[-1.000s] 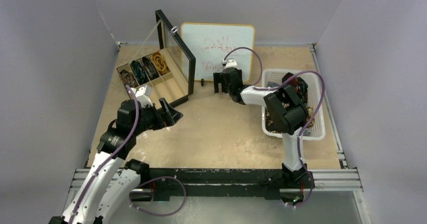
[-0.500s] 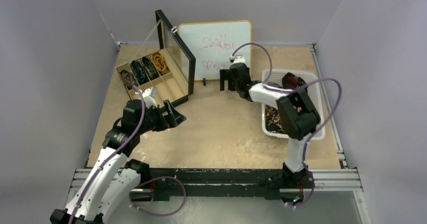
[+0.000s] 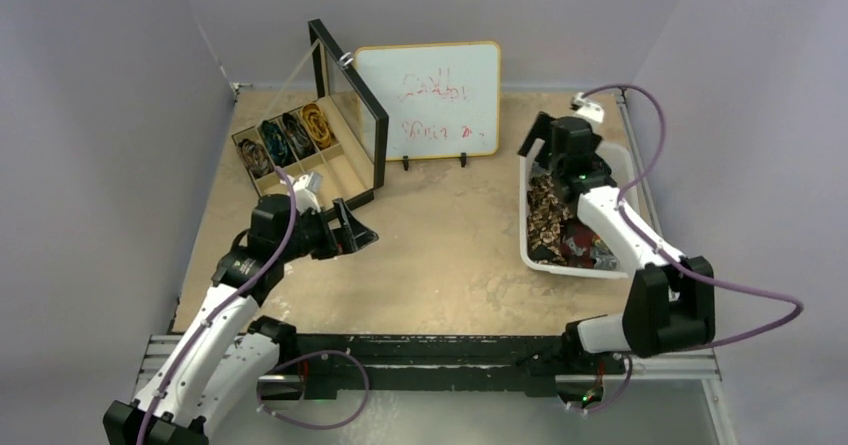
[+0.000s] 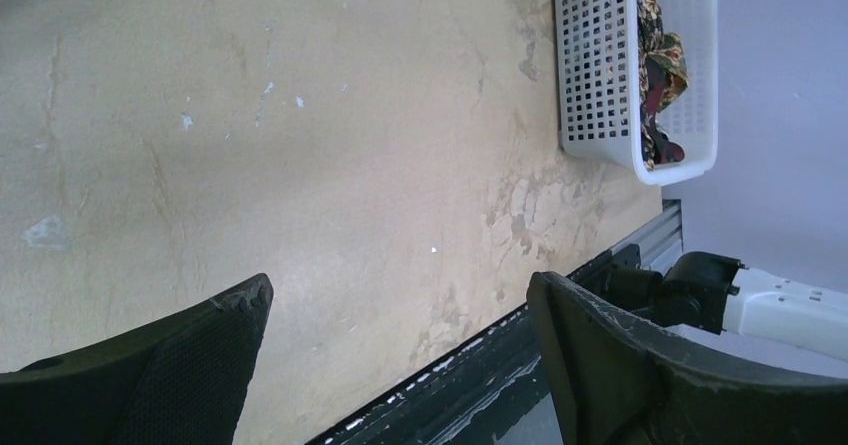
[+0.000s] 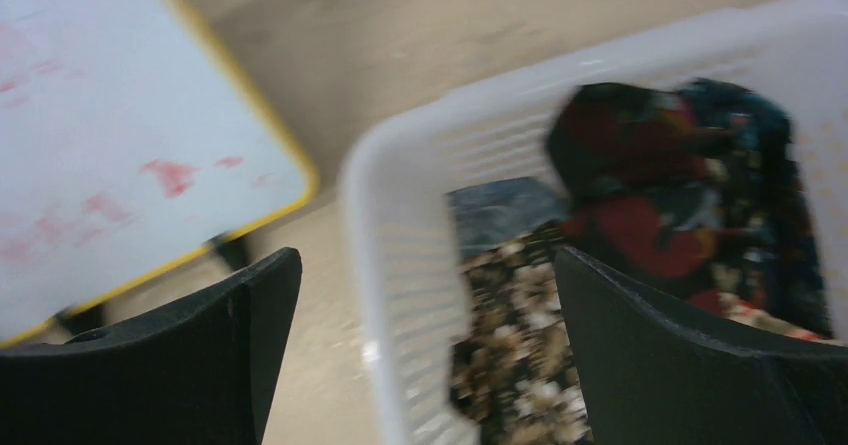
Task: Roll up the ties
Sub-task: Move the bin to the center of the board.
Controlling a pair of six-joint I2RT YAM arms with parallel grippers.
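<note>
Ties [image 3: 556, 227] lie loose in a heap inside a white basket [image 3: 586, 270] at the right of the worktop [image 3: 440, 265], brown-gold speckled cloth toward the left and dark red and blue toward the near end; four rolls [image 3: 286, 136] sit side by side in the far row of a wooden box [image 3: 345, 173] at the far left, its framed lid standing upright; a whiteboard [image 3: 436, 100] with red scribble stands at the back; the left hand [image 3: 358, 233] hangs over bare worktop just near the box, and the right hand [image 3: 533, 143] hovers at the basket's far left corner; from the left wrist, the left hand [image 4: 400, 355] is spread wide with nothing between its fingers [image 4: 190, 365], bare worktop [image 4: 300, 115] below it, and the basket [image 4: 600, 65] well apart with ties [image 4: 662, 70] showing over its rim; from the right wrist, blurred, the right hand [image 5: 420, 365] is also spread and empty above the basket's rim [image 5: 400, 175], with red, blue and speckled ties [image 5: 660, 190] inside and the whiteboard [image 5: 100, 115] beside it.
</note>
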